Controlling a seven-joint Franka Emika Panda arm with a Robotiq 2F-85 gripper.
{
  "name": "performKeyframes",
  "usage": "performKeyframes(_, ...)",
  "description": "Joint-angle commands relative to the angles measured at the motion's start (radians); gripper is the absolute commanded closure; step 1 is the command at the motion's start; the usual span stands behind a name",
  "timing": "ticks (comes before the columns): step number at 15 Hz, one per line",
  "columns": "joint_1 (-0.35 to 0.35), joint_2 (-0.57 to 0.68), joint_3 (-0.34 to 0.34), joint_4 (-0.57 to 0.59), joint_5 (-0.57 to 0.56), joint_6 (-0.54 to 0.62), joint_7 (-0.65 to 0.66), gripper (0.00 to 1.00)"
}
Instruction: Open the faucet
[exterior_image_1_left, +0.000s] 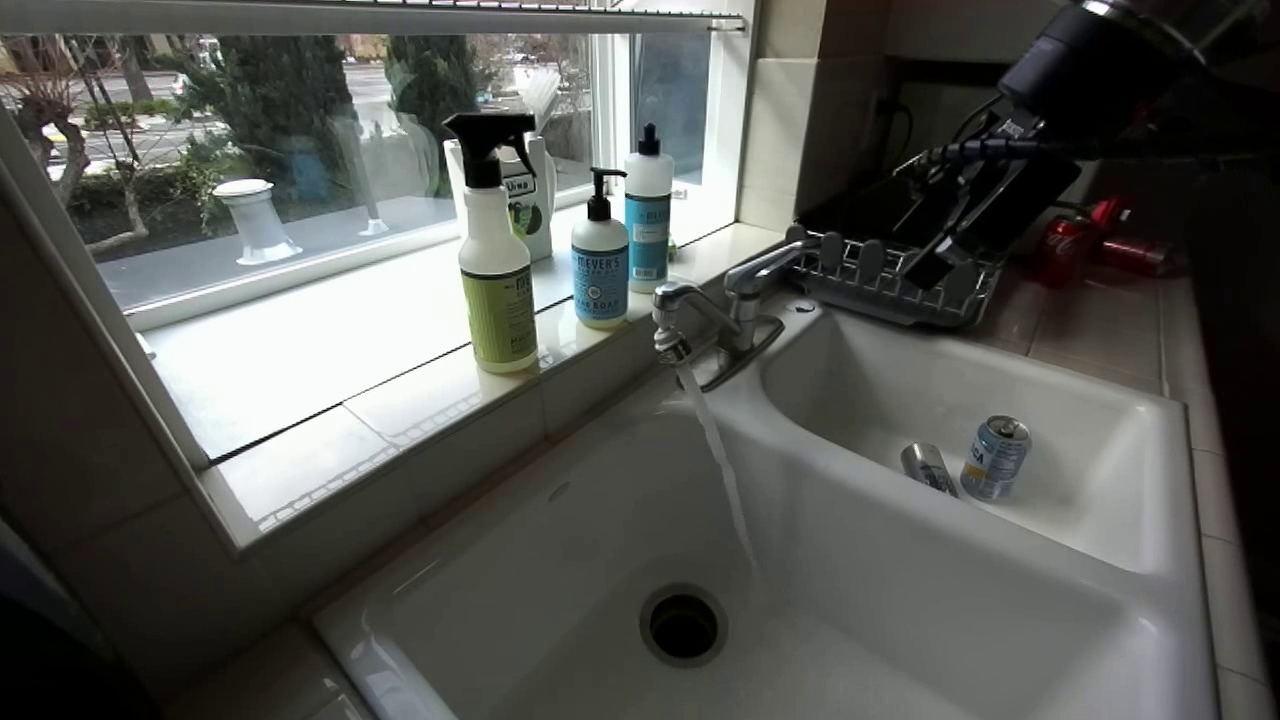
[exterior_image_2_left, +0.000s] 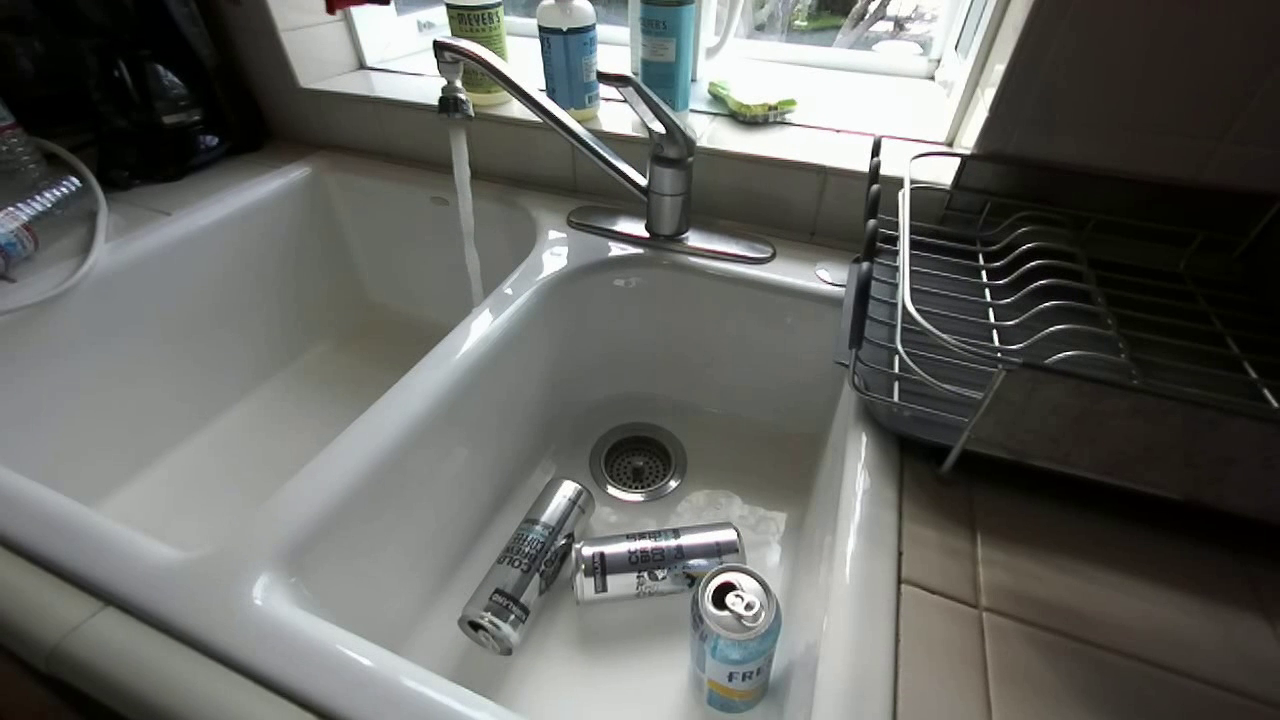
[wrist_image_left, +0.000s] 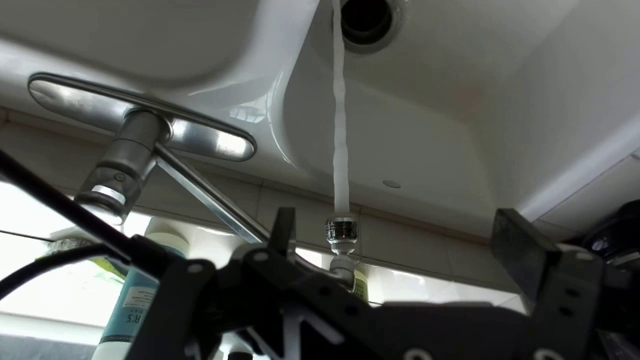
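The chrome faucet (exterior_image_1_left: 742, 300) stands at the back rim of the double sink, and shows whole in an exterior view (exterior_image_2_left: 668, 190). Its flat lever (exterior_image_2_left: 640, 100) is raised. A steady stream of water (exterior_image_2_left: 463, 200) runs from the spout into the larger basin. My gripper (exterior_image_1_left: 928, 262) hangs above the sink, apart from the faucet, and is outside the frame in an exterior view. In the wrist view, which stands upside down, the gripper (wrist_image_left: 395, 220) is open and empty. The spout tip (wrist_image_left: 342, 229) shows beyond and between its fingers.
Several bottles, among them a green spray bottle (exterior_image_1_left: 500, 290), stand on the sill behind the faucet. A dark wire dish rack (exterior_image_2_left: 1040, 300) sits beside the sink. Cans, including a blue can (exterior_image_2_left: 735, 640), lie or stand in the smaller basin. Red cans (exterior_image_1_left: 1065, 245) are on the counter.
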Motion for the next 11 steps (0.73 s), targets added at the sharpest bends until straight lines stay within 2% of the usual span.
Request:
performKeyframes(1, 0.012, -0.058, 0.010, -0.041, -0.010, -0.019, 0.047, 0.00)
performKeyframes(2, 0.017, -0.015, -0.007, -0.009, -0.012, -0.001, 0.022, 0.00)
performKeyframes(11, 0.017, -0.014, -0.009, -0.007, -0.012, -0.001, 0.023, 0.00)
